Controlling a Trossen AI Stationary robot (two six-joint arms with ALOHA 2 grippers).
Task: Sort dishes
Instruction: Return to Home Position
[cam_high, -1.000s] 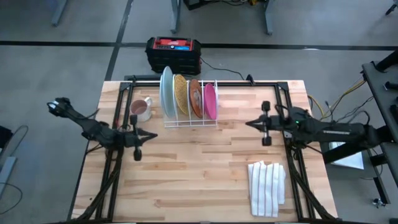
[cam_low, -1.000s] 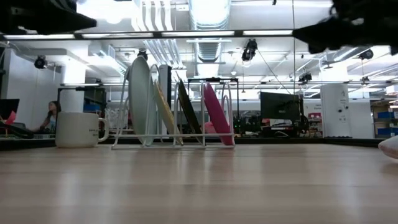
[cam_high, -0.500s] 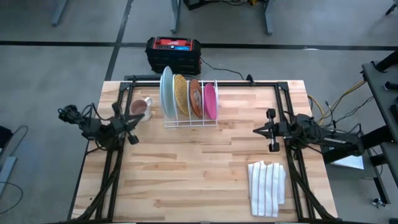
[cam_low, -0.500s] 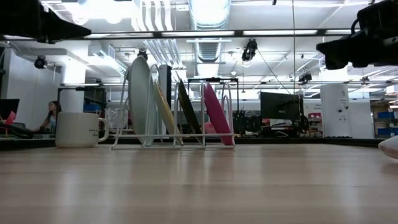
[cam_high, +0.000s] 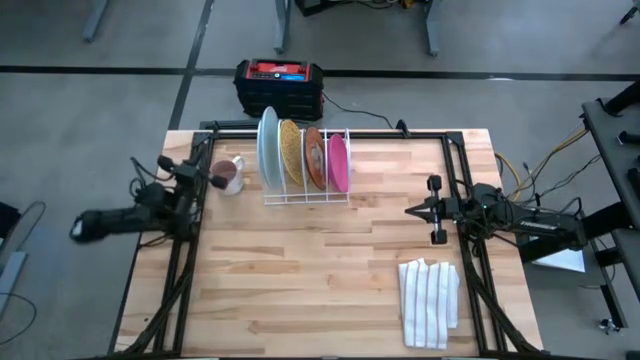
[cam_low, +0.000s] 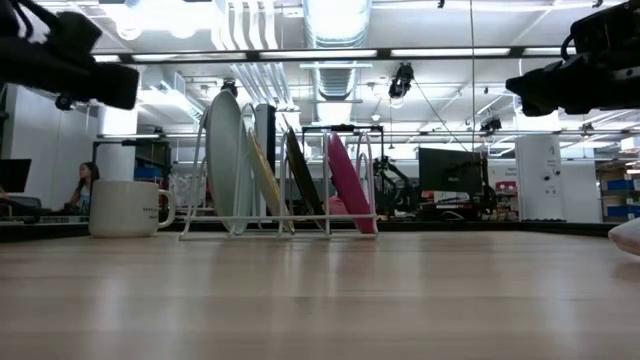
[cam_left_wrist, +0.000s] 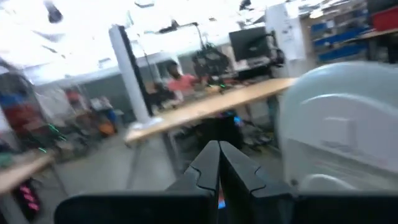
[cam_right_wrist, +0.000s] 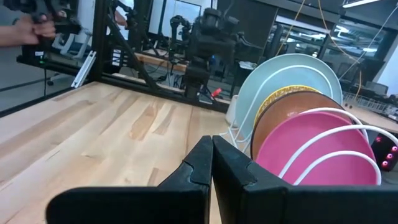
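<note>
Standing on edge in the wire rack at the back of the counter — teal-blue plate, yellow plate, orange-brown plate, pink plate.

The sorting looks done, so the hazard lies in the trip home. In the low view the three smaller plates lean in their slots, and a knock to the rack could slide or tip them. The white mug stands just beside the rack, and the left tool, fingers pressed together, hovers well above the mug's height — a level sideways swing from there would pass over it. The right tool, also pressed together and holding nothing, hangs over the counter's right side, well apart from the rack and the folded cloth, so it poses little risk.
</note>
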